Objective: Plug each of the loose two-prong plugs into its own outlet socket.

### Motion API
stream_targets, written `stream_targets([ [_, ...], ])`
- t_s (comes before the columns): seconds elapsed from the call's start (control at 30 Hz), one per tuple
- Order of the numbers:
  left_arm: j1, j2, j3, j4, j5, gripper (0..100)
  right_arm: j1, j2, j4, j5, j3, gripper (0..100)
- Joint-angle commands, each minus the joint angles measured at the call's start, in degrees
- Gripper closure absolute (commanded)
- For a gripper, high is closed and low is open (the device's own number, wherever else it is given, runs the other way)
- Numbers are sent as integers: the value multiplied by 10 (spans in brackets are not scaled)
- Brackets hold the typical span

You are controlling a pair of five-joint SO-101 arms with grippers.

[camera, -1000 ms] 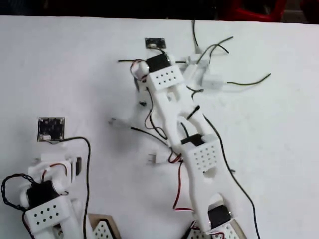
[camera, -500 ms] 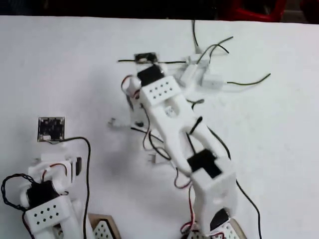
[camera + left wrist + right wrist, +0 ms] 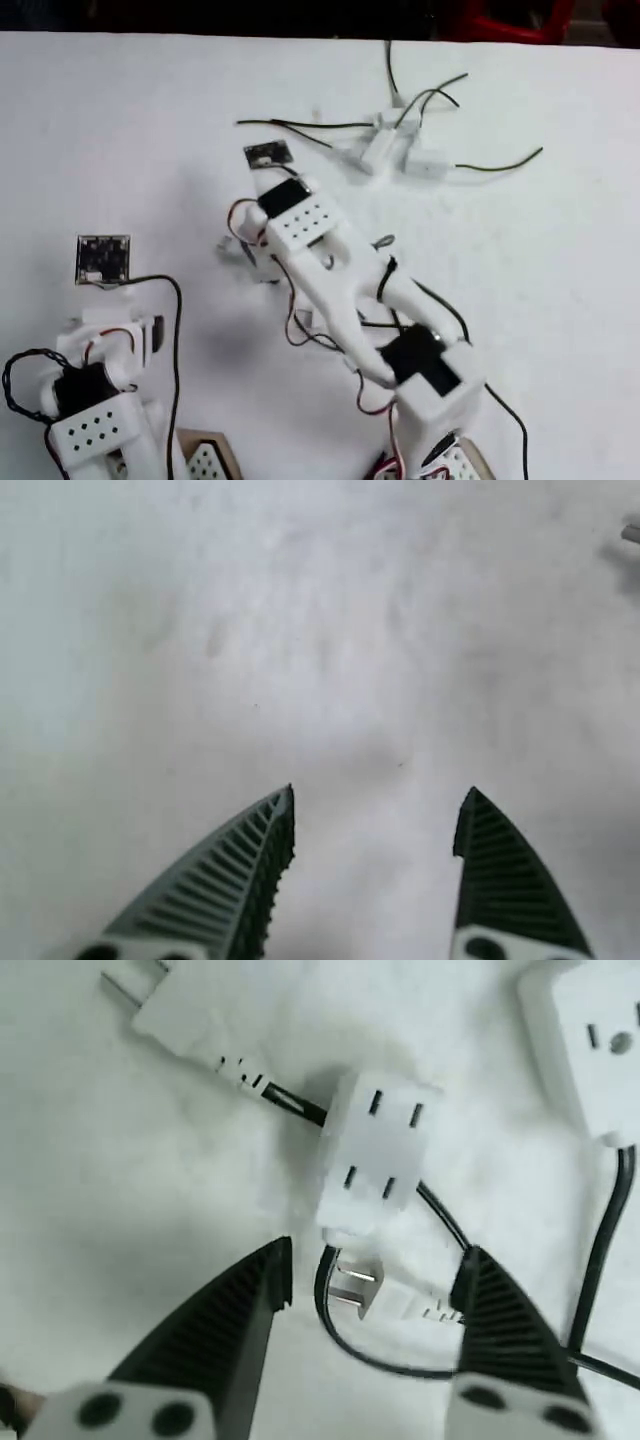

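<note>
Ahead of the spread right claw (image 3: 378, 1250), a plug (image 3: 388, 1302) is seen beside a socket block (image 3: 380, 1155); left claw (image 3: 379, 790) is likewise spread.

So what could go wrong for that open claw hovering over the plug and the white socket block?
1. The two-prong plug lies close beside the outlet block, so the open right gripper might pinch or shove the block as well.
2. A black cable loops around the plug's prongs, and a closing finger could snag it.
3. The outlet block looks loose on the table, so pushing a plug in may just slide it away.
</note>
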Motion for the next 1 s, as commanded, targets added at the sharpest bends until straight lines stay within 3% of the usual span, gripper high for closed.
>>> stream_targets([
  [0.0,0,-7,-4,-11,6,736,-4,-72,51,5,-30,765],
  [0.17,30,-7,-4,-7,7,736,15,-167,90,55,-40,877],
  [0.4,29,-7,-4,-8,7,736,144,-218,117,149,4,966],
  [0.53,29,-7,-4,-8,7,736,182,-218,94,194,88,967],
  [0.63,29,-7,-4,-9,7,736,182,-219,66,198,139,962],
  [0.83,28,-7,-4,-9,7,736,185,-223,54,195,182,853],
  [0.97,28,-7,-4,-9,7,736,188,-223,54,194,219,850],
])
